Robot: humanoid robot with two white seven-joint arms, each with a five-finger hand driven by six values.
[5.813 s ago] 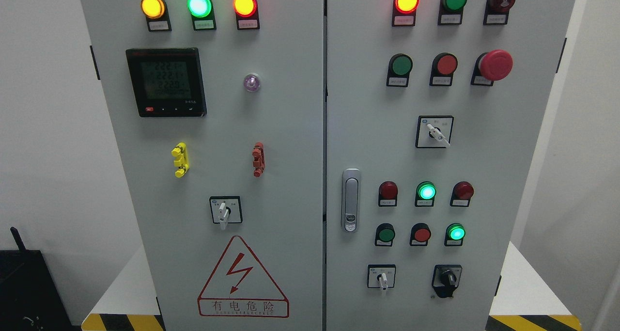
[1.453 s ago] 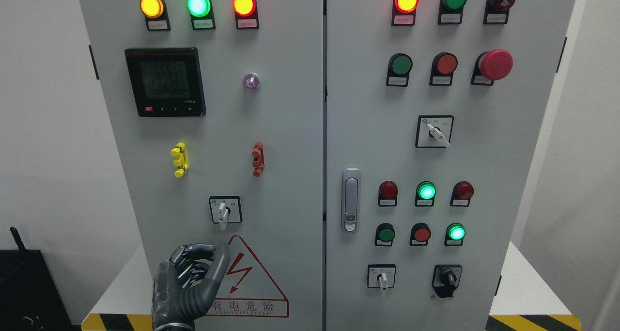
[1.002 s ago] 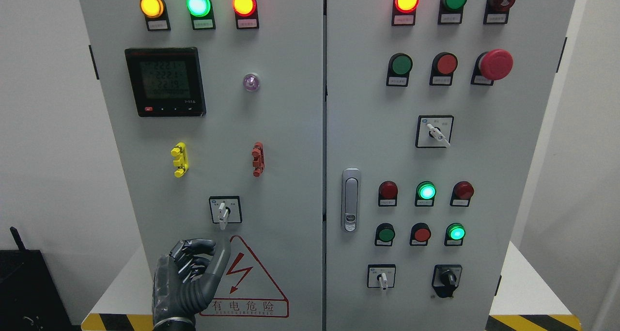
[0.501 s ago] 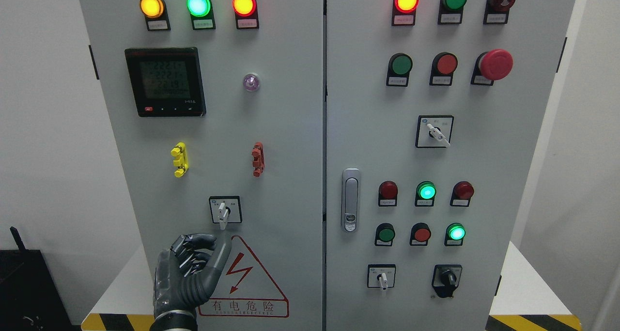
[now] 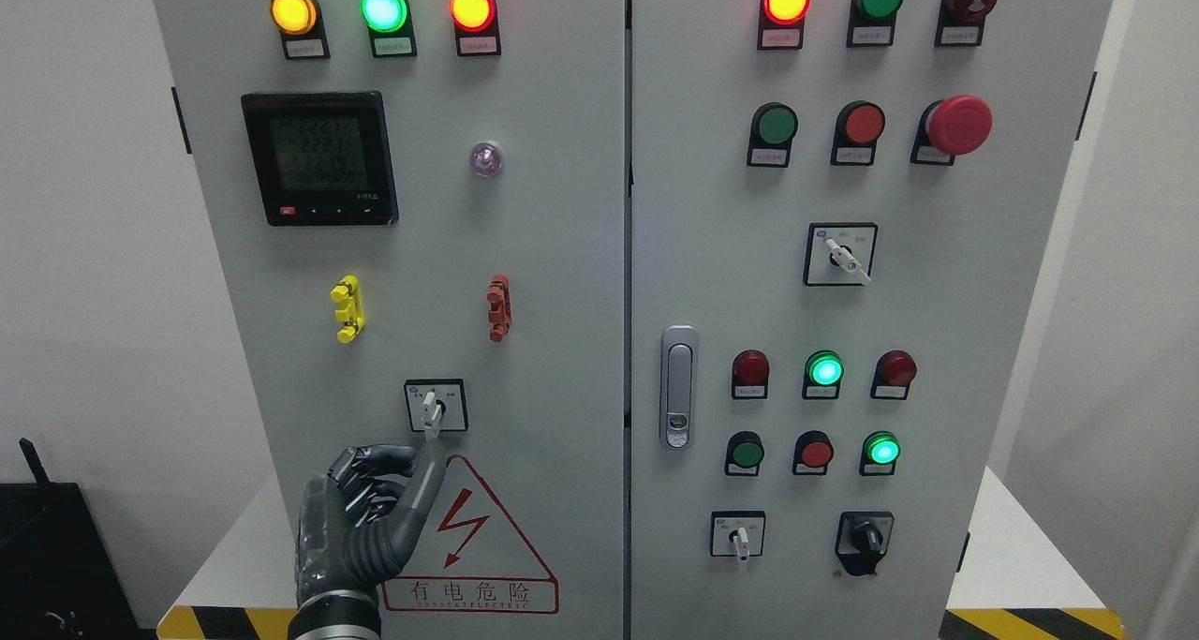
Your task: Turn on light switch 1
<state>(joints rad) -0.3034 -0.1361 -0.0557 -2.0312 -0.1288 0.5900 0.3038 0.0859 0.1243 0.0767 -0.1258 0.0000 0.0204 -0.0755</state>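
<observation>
Grey cabinet (image 5: 562,275), two doors, fills the head view. Left door (image 5: 553,246): one black meter (image 5: 319,158) with a lit display, one red warning triangle (image 5: 471,539) at the bottom, three lit lamps along the top (yellow (image 5: 293,11), green (image 5: 384,8), red (image 5: 471,7)), one small clear lens (image 5: 485,158), one yellow clip (image 5: 347,308), one red clip (image 5: 499,308). Right door (image 5: 937,340): one metal latch (image 5: 678,386), one red mushroom button (image 5: 958,125), round lamps and buttons in several rows, of which three glow (one red at top, two green lower down), plus three more rotary switches. Four rotary switches counted in all. Switch 1 (image 5: 436,406) taken as the one on the left door, low and centred, directly above the triangle's apex: square black-framed plate, small white lever pointing down and slightly left; the print on the plate is too small to read. Left hand (image 5: 370,518), dark grey, comes up from the bottom edge left of centre, back of hand toward the camera. Its four fingers (image 5: 370,476) are curled loosely inward and grip nothing; the thumb (image 5: 426,490) is stretched upward, its tip just under the lever's lower end, contact not resolvable. Right arm is out of frame.
</observation>
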